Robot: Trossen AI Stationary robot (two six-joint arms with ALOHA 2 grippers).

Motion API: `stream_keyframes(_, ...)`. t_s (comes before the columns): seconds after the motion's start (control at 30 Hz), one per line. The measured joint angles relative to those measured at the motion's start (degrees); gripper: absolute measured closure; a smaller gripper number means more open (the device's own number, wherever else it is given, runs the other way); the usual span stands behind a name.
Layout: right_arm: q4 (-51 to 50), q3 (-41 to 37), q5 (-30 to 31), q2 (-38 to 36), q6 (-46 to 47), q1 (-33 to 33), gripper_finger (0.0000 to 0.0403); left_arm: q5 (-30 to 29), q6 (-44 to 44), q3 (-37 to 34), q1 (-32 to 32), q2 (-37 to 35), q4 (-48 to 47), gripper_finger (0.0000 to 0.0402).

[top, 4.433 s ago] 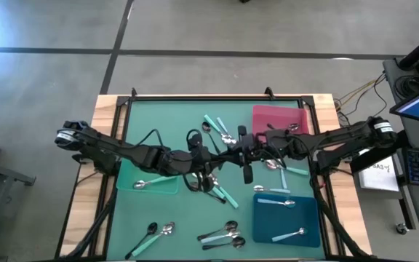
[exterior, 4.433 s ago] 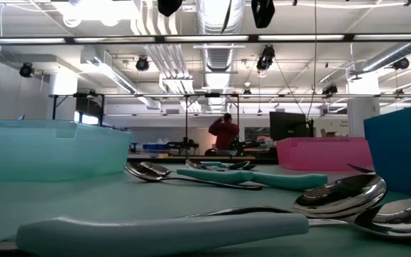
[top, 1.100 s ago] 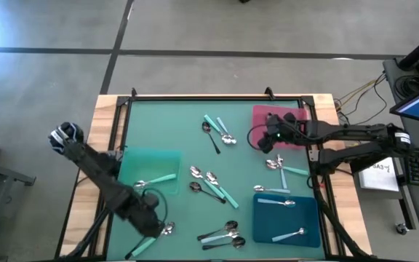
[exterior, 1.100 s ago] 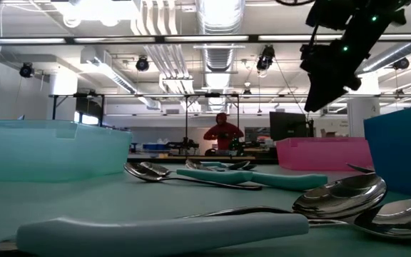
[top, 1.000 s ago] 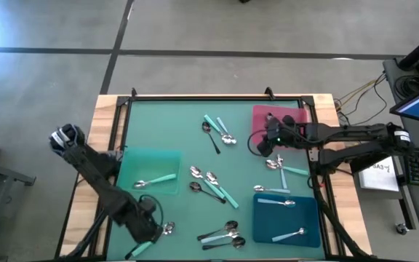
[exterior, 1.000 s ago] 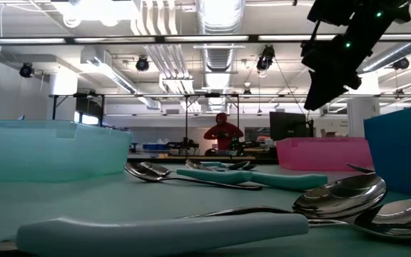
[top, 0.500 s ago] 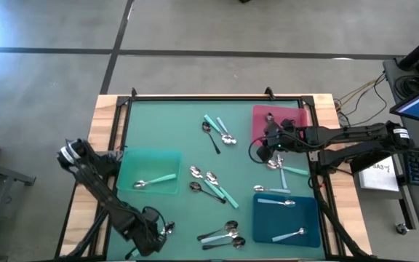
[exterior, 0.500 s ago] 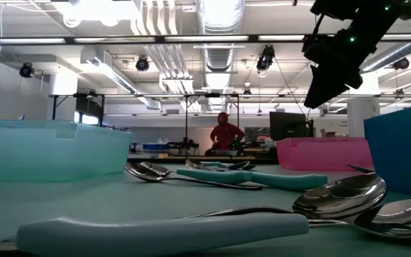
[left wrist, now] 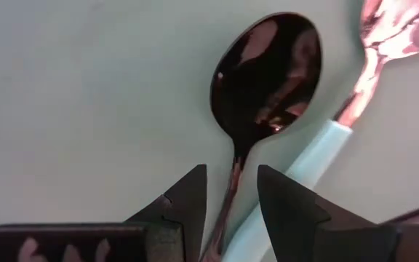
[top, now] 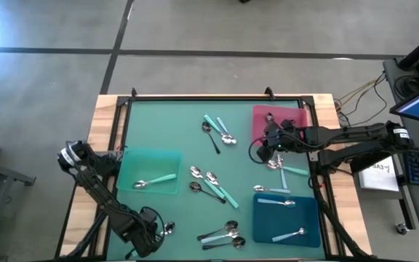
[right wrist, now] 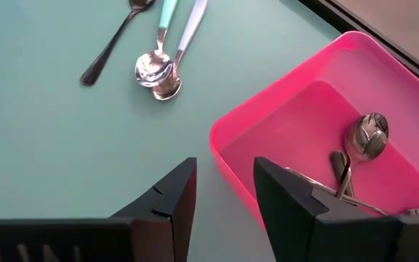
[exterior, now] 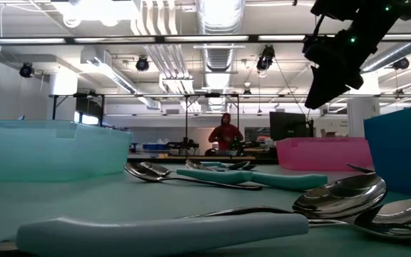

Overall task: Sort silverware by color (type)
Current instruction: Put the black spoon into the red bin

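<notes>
Now my left gripper (left wrist: 231, 204) is down low with its fingers apart around a dark spoon (left wrist: 264, 80), probably to grab it. My right gripper (right wrist: 220, 196) hangs open just beside the pink tray (right wrist: 318, 109).

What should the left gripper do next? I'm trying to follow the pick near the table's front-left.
Probably close. The left gripper sits low with open fingers on either side of the thin handle of the dark all-metal spoon, whose bowl lies just ahead, with a pale-handled spoon close beside it. Shutting now would likely grip the dark spoon alone. The right gripper waits by the pink bin.
</notes>
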Motion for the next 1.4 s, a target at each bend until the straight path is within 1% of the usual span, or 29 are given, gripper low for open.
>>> stream_keyframes(0.13,-0.2,0.0,0.0,0.0,-0.2,0.0,0.0275,0.2,0.0,-0.7,0.0,1.2,3.4,0.0299)
stream_keyframes(0.23,-0.4,0.0,0.0,0.0,-0.2,0.0,0.0277,1.7,-0.5,-1.5,0.1,2.1,4.4,0.0314)
stream_keyframes(0.33,-0.6,0.0,0.0,0.0,-0.2,0.0,0.0277,4.6,-0.2,-2.5,0.4,2.7,4.7,0.0349)
stream_keyframes(0.4,-0.6,0.0,0.0,0.0,-0.2,0.0,0.0276,5.1,0.2,-3.0,0.5,2.7,4.6,0.0383)
stream_keyframes(0.43,-0.6,0.0,0.0,0.0,-0.1,0.0,0.0276,5.2,0.6,-3.0,0.6,2.7,4.1,0.0391)
stream_keyframes(0.63,-0.6,0.0,-0.1,0.0,0.3,0.0,0.0276,6.2,3.6,-3.1,2.3,1.2,1.1,0.0398)
stream_keyframes(0.7,-0.6,0.0,-0.1,0.0,0.3,0.0,0.0278,4.3,4.7,-2.8,2.8,-0.1,-0.3,0.0398)
stream_keyframes(0.8,-0.6,0.5,-0.2,0.0,0.3,0.0,0.028,-3.6,5.5,-2.4,3.4,-3.0,-4.9,0.04)
stream_keyframes(0.83,-0.6,0.7,-0.2,0.0,0.3,0.0,0.028,-6.5,5.3,-1.8,3.5,-4.1,-5.7,0.04)
stream_keyframes(0.93,-0.6,1.0,-0.2,0.0,0.3,0.0,0.0278,-12.7,4.8,-1.3,3.6,-7.4,-8.7,0.04)
stream_keyframes(0.97,-0.6,1.0,-0.3,0.0,0.3,0.0,0.0278,-15.8,5.2,-1.2,3.6,-8.2,-8.8,0.04)
stream_keyframes(1.03,0.0,1.0,-0.6,0.0,0.8,0.0,0.0279,-23.7,5.8,-0.8,3.8,-10.4,-8.1,0.04)
stream_keyframes(1.13,3.9,1.0,-4.1,0.0,0.8,0.7,0.0283,-37.6,8.2,-0.2,4.4,-13.2,-8.1,0.0401)
stream_keyframes(1.27,14.2,0.4,-9.0,0.0,-0.9,3.5,0.0289,-54.2,16.1,0.3,7.1,-16.0,-7.7,0.0401)
stream_keyframes(1.33,19.0,0.2,-9.9,0.4,-1.8,5.6,0.0291,-62.2,20.6,0.3,9.2,-16.3,-7.4,0.0401)
stream_keyframes(1.4,23.2,0.2,-10.4,1.0,-2.7,7.7,0.0294,-68.8,25.6,0.3,11.6,-16.3,-5.5,0.0401)
